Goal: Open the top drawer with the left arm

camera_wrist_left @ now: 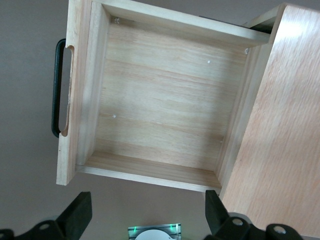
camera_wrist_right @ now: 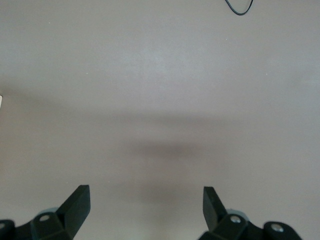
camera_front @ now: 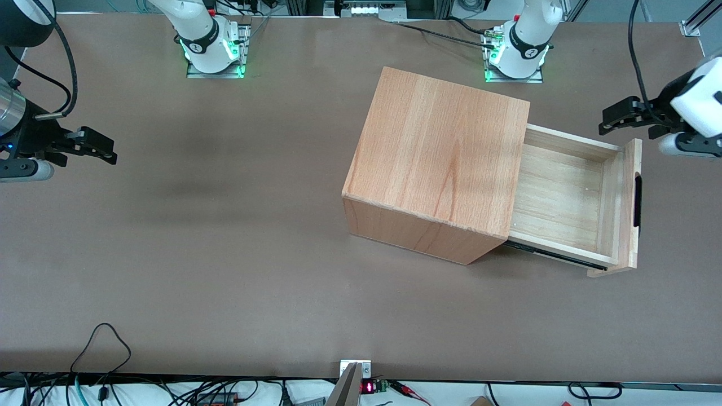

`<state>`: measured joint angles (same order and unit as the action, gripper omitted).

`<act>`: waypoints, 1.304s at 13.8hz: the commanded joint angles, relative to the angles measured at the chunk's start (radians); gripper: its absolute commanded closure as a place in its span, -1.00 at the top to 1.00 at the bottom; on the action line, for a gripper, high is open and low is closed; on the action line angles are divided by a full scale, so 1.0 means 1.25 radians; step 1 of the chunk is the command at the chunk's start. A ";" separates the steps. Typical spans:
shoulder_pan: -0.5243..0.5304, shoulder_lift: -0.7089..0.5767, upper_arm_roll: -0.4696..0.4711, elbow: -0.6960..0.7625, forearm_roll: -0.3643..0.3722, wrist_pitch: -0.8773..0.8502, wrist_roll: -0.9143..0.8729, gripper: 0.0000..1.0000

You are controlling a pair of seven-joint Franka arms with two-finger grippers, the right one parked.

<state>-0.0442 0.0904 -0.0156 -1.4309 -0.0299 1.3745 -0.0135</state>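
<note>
The top drawer (camera_front: pixel 564 200) stands pulled well out of the wooden cabinet, and its pale plank floor is bare. Its flat front panel (camera_front: pixel 629 208) carries the long black bar handle (camera_front: pixel 638 200). My left arm's gripper (camera_front: pixel 607 122) hangs open and empty above the table, apart from the drawer, just past the corner of the front panel that is farther from the front camera. In the left wrist view the gripper (camera_wrist_left: pixel 147 210) is spread wide over bare table beside the drawer's side wall (camera_wrist_left: pixel 150 172); the drawer floor (camera_wrist_left: pixel 165 105) and handle (camera_wrist_left: pixel 56 90) show too.
The big wooden cabinet box (camera_front: pixel 440 163) sits mid-table toward the working arm's end. The working arm's base (camera_front: pixel 522 48) with green lights stands farther from the front camera than the cabinet. Cables (camera_front: pixel 101 344) lie along the table's near edge.
</note>
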 commanded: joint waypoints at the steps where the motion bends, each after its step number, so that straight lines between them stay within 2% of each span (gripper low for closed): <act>1: -0.020 -0.031 0.006 -0.032 0.031 0.017 -0.016 1.00; 4: -0.021 -0.031 0.016 -0.038 0.030 0.032 -0.011 1.00; 7: -0.019 -0.065 0.016 -0.106 0.030 0.078 -0.010 1.00; 18: -0.010 -0.055 0.015 -0.106 0.037 0.075 -0.016 1.00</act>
<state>-0.0560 0.0463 0.0063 -1.5388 -0.0150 1.4560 -0.0267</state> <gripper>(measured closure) 0.000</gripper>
